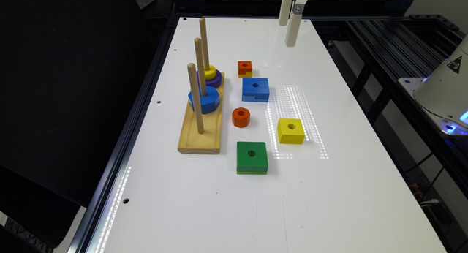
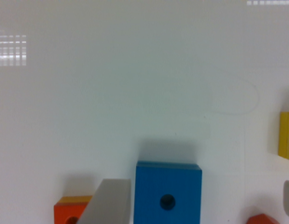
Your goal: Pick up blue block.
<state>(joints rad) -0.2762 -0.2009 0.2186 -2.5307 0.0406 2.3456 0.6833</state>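
My fingers (image 1: pixel 289 24) hang spread apart, holding nothing, high above the far end of the white worktop (image 1: pixel 329 194). The blue block (image 1: pixel 255 89) lies flat there, hole upward, square without a long axis, between the small orange block (image 1: pixel 244 68) and orange ring (image 1: pixel 241 117).

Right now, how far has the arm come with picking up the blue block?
Nothing looks done yet: the blue block lies flat on the white table, between the small orange block and the orange octagonal piece. In hand: the gripper hangs high above the table's far end, holding nothing; the wrist view shows the block between its fingers. Left: descend, close, lift.
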